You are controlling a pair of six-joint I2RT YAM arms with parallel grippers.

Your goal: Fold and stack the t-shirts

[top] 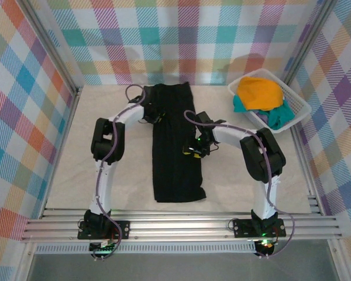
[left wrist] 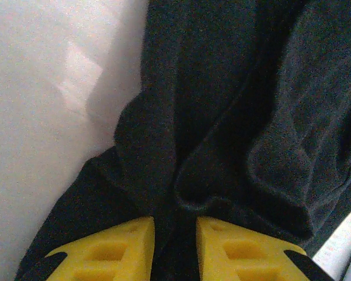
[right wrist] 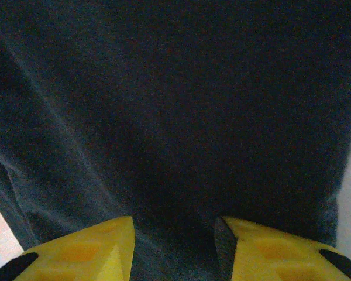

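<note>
Your black t-shirt (top: 175, 146) lies as a long folded strip mid-table. Your left gripper (left wrist: 175, 225) pinches a bunched fold near its left edge. Your right gripper (right wrist: 174, 225) hangs over flat cloth, fingers apart. An orange-yellow t-shirt (top: 258, 92) and a teal t-shirt (top: 278, 117) fill the white basket (top: 298, 100) at far right.

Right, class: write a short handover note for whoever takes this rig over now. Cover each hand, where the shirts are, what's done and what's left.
Left hand: pinched on a bunched fold at the left edge of the black shirt.
Right hand: fingers apart at the shirt's right edge; grip unclear.
Black shirt: a long narrow strip, mid-table.
Orange shirt and teal shirt: unfolded in the basket, far right.
Done: black shirt seems folded lengthwise.
Left: fold it short, then fold and stack the other two.
</note>
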